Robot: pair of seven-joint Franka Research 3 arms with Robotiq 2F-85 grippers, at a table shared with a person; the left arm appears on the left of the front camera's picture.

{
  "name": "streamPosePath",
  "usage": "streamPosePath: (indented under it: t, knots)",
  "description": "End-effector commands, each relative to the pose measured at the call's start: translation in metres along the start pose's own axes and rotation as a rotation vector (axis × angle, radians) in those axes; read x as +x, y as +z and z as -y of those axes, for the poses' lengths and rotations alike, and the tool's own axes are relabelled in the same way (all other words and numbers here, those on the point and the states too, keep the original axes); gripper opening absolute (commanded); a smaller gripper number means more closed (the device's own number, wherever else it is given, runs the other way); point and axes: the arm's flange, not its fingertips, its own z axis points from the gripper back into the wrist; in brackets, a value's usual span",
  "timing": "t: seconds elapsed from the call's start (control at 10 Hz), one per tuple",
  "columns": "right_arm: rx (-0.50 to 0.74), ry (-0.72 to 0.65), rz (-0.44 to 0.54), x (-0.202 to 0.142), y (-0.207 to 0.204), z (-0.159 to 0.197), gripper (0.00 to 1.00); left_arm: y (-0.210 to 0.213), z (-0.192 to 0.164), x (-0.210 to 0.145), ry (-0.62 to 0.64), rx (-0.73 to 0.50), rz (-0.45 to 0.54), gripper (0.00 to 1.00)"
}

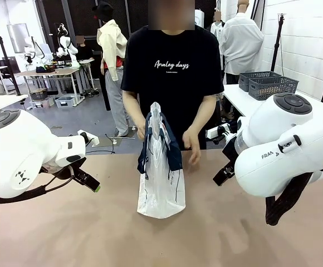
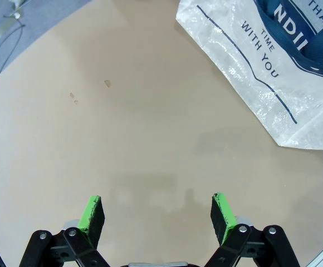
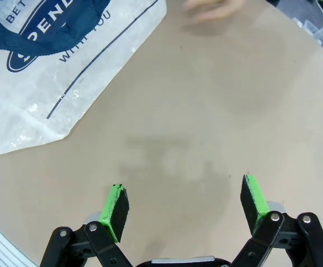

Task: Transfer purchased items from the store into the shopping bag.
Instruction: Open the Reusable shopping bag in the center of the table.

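Note:
The shopping bag (image 1: 160, 186), translucent white with navy straps and lettering, stands upright at the table's middle. A person's hand (image 1: 143, 131) holds its top, and the other hand (image 1: 192, 151) hovers beside it. My left gripper (image 1: 89, 181) hangs open and empty to the bag's left, low over the table. In the left wrist view my left gripper (image 2: 157, 203) faces bare table, with the bag (image 2: 273, 72) ahead to the right. My right gripper (image 1: 224, 173) is open and empty to the bag's right. In the right wrist view my right gripper (image 3: 184, 189) has the bag (image 3: 50, 78) at upper left. The purchased items are out of view.
The tan table (image 1: 67, 233) spreads wide on both sides of the bag. Two dark grey lattice baskets (image 1: 268, 84) stand on a white side table at the far right; I cannot tell whether one is the store. A blurred hand (image 3: 214, 10) shows at the top of the right wrist view.

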Motion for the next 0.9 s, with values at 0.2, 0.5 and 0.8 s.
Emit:
streamPosePath:
  t: [0.2,0.5,0.8]
  knots:
    - [0.095,0.032,-0.015,0.005,0.010,-0.008,1.00,0.009,0.004,0.004,-0.025,-0.088,0.007,1.00]
    - [0.216,0.030,-0.076,0.034,0.029,-0.002,1.00,0.039,0.006,0.027,-0.013,-0.286,0.005,1.00]
    - [0.148,0.012,-0.094,0.087,0.060,0.008,1.00,0.075,-0.003,0.076,0.095,-0.297,-0.013,1.00]
